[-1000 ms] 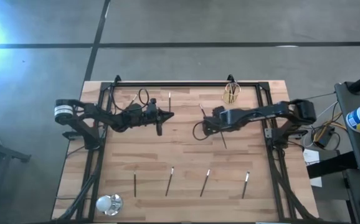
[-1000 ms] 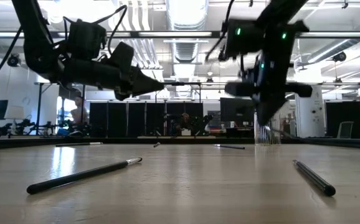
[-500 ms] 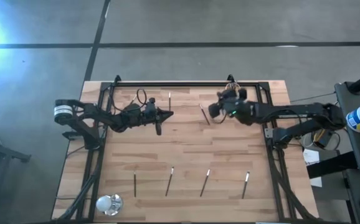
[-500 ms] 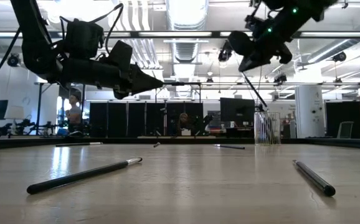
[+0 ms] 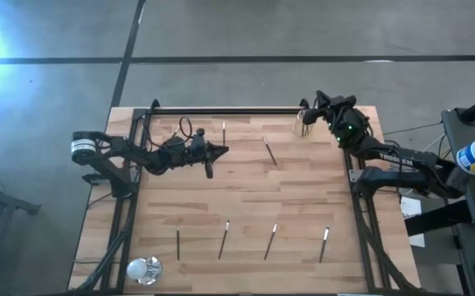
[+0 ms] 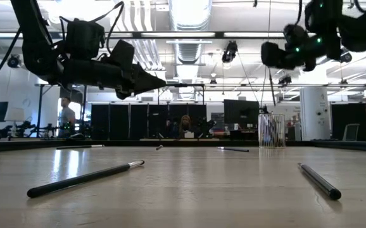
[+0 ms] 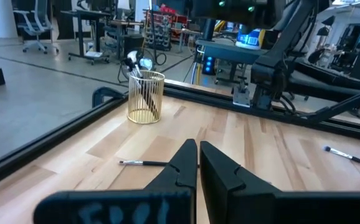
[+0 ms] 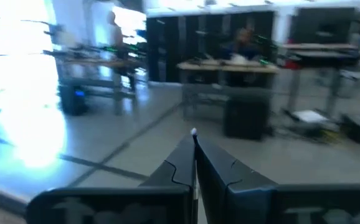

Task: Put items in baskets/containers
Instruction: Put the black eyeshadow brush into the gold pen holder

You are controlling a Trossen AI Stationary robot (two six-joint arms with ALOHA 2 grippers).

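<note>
The clear yellowish cup [image 5: 306,123] stands near the table's far right corner with several dark sticks upright in it; it also shows in the low view [image 6: 270,130] and the left wrist view [image 7: 146,96]. My right gripper [image 5: 318,102] hovers just above and beside the cup, shut on one stick. More sticks lie flat on the table: a row of several near the near edge [image 5: 223,239] and others farther back [image 5: 269,151]. My left gripper [image 5: 223,150] hangs shut and empty above the table's middle left. My right gripper [image 8: 194,144] pinches a stick between its two fingers. The stick's pale tip [image 8: 194,132] pokes up just past the fingertips, across the level fingers. The rest of the stick is hidden below the fingers. It is lifted clear of the table.
A shiny white ball [image 5: 143,269] sits at the near left corner. A black frame rail [image 5: 229,110] runs along the far edge and down both sides. One stick [image 7: 144,163] lies ahead of my left gripper. People stand in the room beyond the table.
My right gripper has risen from the table's middle and swung toward the far right corner, turning as it went, and now hangs over the cup. The stick it holds came up off the table with it. My left arm has kept still.
</note>
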